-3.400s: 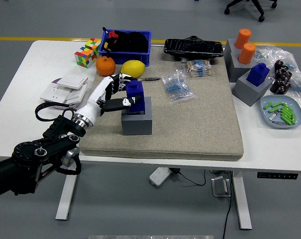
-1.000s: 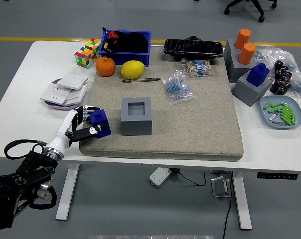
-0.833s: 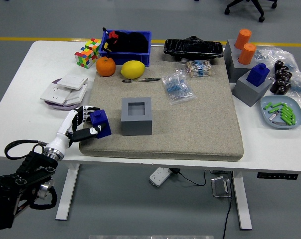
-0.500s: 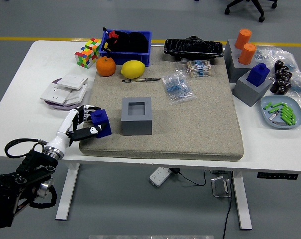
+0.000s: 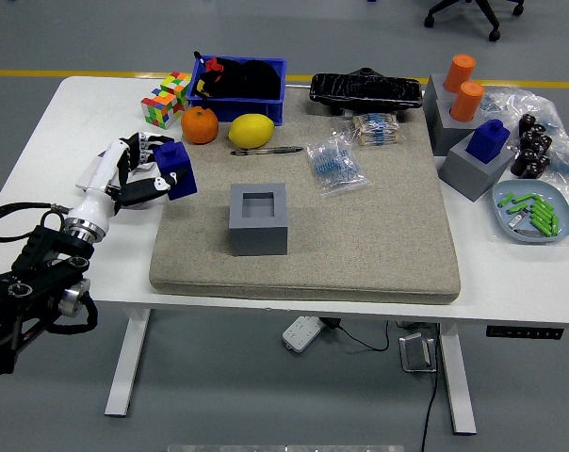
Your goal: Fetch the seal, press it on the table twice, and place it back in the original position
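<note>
My left hand (image 5: 143, 172) is shut on the blue seal (image 5: 177, 170) and holds it lifted above the left edge of the beige mat (image 5: 360, 235), left of the grey holder block (image 5: 258, 219). The holder's square socket is empty. The left arm comes in from the lower left. The right arm is out of view.
An orange (image 5: 200, 124), a lemon (image 5: 251, 130), a pen (image 5: 266, 151) and a blue bin (image 5: 239, 85) lie behind the seal. A colour cube (image 5: 164, 99) and white switch plates (image 5: 115, 168) are at left. Another blue seal in a grey holder (image 5: 482, 155) stands at right.
My left hand has carried the blue seal away from above the mat's front left corner, toward the far left. Earlier it took the seal out of the grey holder.
</note>
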Controlling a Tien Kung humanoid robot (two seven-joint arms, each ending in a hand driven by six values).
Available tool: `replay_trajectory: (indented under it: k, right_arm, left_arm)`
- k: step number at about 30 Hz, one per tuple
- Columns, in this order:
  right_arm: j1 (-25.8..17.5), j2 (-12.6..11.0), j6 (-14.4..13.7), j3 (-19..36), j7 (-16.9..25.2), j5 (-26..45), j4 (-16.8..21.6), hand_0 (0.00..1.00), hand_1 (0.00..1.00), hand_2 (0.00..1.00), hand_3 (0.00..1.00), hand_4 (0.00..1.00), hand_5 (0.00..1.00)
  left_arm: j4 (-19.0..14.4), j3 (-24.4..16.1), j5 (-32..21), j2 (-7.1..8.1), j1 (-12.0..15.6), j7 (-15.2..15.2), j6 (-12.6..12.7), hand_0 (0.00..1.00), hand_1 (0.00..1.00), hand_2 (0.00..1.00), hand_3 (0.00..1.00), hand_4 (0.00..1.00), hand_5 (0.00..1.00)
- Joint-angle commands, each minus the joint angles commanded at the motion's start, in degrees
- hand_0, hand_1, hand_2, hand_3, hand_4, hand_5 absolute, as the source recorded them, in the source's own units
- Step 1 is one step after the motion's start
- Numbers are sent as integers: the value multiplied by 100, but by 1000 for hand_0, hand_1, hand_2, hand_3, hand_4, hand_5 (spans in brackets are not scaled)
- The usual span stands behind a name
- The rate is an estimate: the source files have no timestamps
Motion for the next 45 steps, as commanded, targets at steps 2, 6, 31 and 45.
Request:
replay_trajectory:
  k: [2, 6, 31, 45]
  right_arm:
    - [0, -3, -3, 9, 0, -5, -2, 746, 690, 672, 624, 738, 524]
    - [5, -5, -6, 22, 5, -4, 6, 746, 690, 672, 623, 738, 525]
    - [36, -43, -6, -130, 2, 80, -3, 746, 689, 672, 624, 739, 525]
    - [80, -84, -5, -246, -2, 129, -5, 745, 689, 672, 624, 739, 525]
  left_arm:
    - [-72, -42, 23, -25, -74, 0, 3, 632, 502, 434, 548, 704, 2]
    - [-304, -22, 81, -112, -140, 0, 26, 631, 502, 435, 548, 706, 2]
    - [-419, 1332, 264, -542, -563, 0, -36, 634, 505, 440, 550, 714, 2]
    - [-97, 1655, 162, -682, -692, 0, -67, 634, 506, 440, 550, 715, 2]
